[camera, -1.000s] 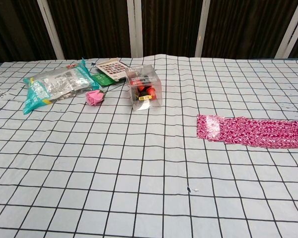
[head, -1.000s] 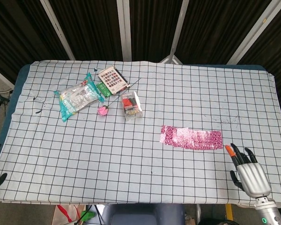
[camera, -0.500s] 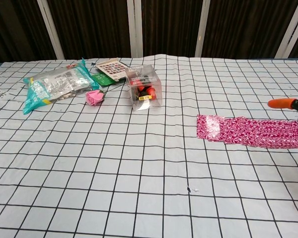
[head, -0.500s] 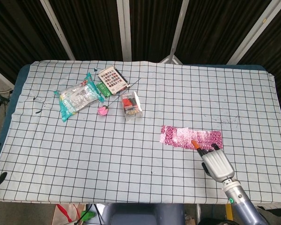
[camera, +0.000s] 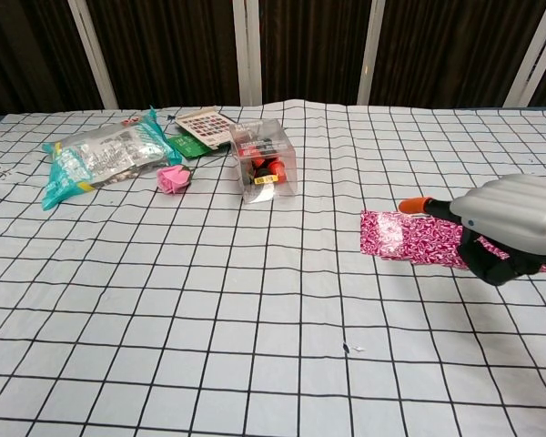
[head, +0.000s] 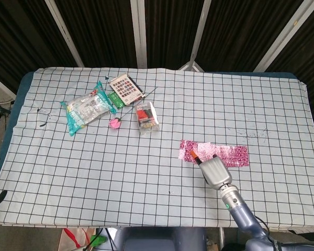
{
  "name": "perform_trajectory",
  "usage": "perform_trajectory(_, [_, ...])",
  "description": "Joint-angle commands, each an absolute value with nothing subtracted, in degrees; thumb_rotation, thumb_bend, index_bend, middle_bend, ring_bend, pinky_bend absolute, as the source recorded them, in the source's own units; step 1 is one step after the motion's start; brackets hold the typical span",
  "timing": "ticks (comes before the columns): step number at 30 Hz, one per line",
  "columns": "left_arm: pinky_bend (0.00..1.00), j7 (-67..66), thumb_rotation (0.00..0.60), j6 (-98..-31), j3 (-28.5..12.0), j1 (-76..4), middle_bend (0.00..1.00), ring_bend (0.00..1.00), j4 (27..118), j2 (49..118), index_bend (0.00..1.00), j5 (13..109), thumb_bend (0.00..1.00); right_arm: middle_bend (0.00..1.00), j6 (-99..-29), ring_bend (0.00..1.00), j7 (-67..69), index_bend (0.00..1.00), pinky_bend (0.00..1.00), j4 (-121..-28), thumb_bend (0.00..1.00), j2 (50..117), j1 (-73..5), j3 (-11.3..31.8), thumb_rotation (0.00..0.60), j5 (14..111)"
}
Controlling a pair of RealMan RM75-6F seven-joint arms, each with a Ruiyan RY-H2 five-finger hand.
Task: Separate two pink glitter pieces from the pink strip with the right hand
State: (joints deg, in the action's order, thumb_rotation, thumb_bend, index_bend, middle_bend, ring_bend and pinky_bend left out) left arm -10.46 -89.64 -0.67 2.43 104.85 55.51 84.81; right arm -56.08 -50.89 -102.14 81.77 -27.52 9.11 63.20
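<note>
The pink glitter strip (head: 186, 150) lies flat on the checked cloth, right of the table's middle; the chest view shows its left end (camera: 400, 237). My right hand (head: 212, 168) is over the strip's middle, hiding part of it, with its silver back up. The hand (camera: 514, 218) holds nothing. An orange-tipped finger (camera: 411, 206) points left just above the strip's left part, while the dark fingers (camera: 487, 262) curl down toward the strip. Contact with the strip cannot be made out. Only the head view shows my left hand's fingertips, at its left edge.
At the back left are a clear box of red items (head: 146, 117), a small pink flower (head: 115, 123), a teal snack packet (head: 85, 108) and a patterned card (head: 125, 88). The cloth's front edge runs just behind my right wrist.
My right hand has come from the table's front right corner leftward and forward, onto the pink strip. The strip itself has not moved.
</note>
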Motion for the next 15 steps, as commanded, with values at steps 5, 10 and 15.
perform_trajectory(5, [0.09,-11.2,0.600,-89.1,-0.7,2.2,0.00,0.00,105.0,55.7,0.16,84.4,0.35,0.79,-55.7,0.77,-54.8,0.05,0.42,-100.1,0.74,85.0,-31.1,9.9,0.600,57.7])
perform_trajectory(10, [0.09,-11.5,0.600,-89.1,-0.8,2.1,0.00,0.00,105.0,55.8,0.16,84.1,0.35,0.79,-55.4,0.77,-57.8,0.05,0.42,-99.6,0.76,86.0,-33.5,9.6,0.600,52.1])
perform_trajectory(15, [0.09,-11.6,0.600,-88.8,-0.9,2.0,0.00,0.00,105.1,55.8,0.16,83.6,0.35,0.79,-56.0,0.77,-60.1,0.07,0.42,-99.4,0.77,86.5,-35.3,8.8,0.600,48.0])
